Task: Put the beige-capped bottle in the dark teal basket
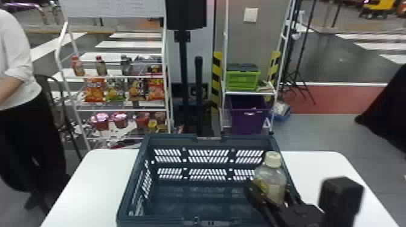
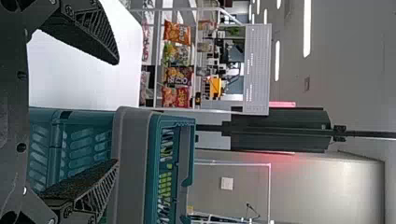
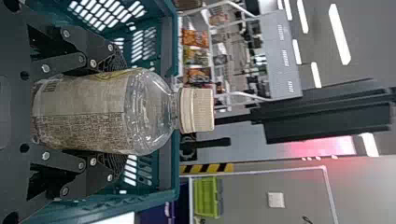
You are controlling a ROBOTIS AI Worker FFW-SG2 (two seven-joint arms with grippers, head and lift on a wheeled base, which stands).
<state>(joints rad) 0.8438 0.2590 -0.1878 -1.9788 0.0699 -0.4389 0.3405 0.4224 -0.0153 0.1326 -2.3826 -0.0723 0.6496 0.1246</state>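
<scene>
Dark teal basket [image 1: 172, 140], head view's lower centre: at its right side your right gripper [image 1: 268, 194] holds the beige-capped bottle [image 1: 275, 176] upright; your left gripper [image 2: 116, 112] gapes wide.

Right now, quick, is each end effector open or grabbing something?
Left end effector: open, empty.
Right end effector: closed on the beige-capped bottle.

A green crate [image 1: 242, 81] sits above a purple bin [image 1: 246, 122], with snack bags [image 1: 94, 90] on the left rack [image 1: 61, 38].
</scene>
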